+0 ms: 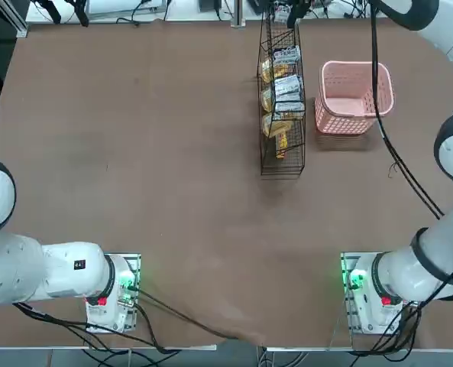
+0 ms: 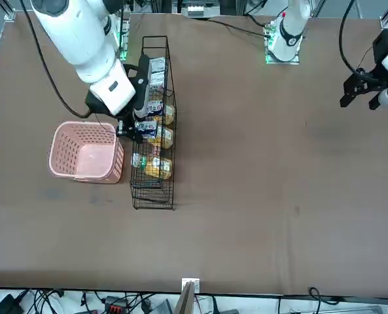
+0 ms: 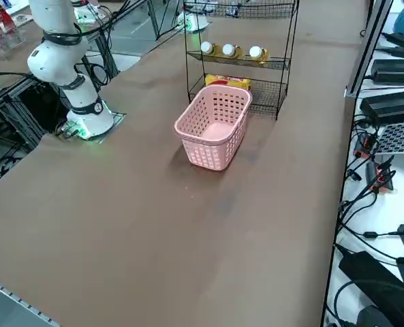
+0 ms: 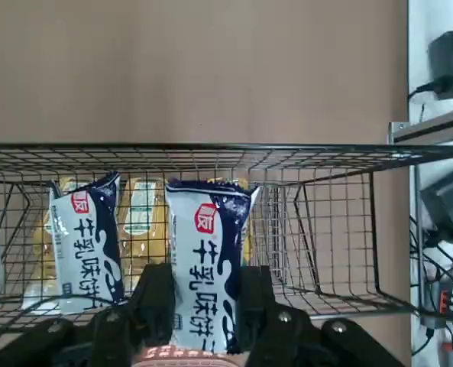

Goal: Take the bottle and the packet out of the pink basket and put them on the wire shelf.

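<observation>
Underneath, bare brown table [image 1: 150, 168].

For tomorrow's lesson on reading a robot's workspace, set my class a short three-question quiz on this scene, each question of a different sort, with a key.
1. True or false: the pink basket has nothing left in it.
2. What does the right gripper hold? A) a bottle B) a white packet C) nothing
3. Fill in: the gripper is at the ____.

Key
1. True: only its bare floor shows.
2. B: the fingers are shut on the packet, white with dark print.
3. wire shelf: the packet sits at a shelf tier beside a similar white packet, with yellow bottles on the rack.
</observation>
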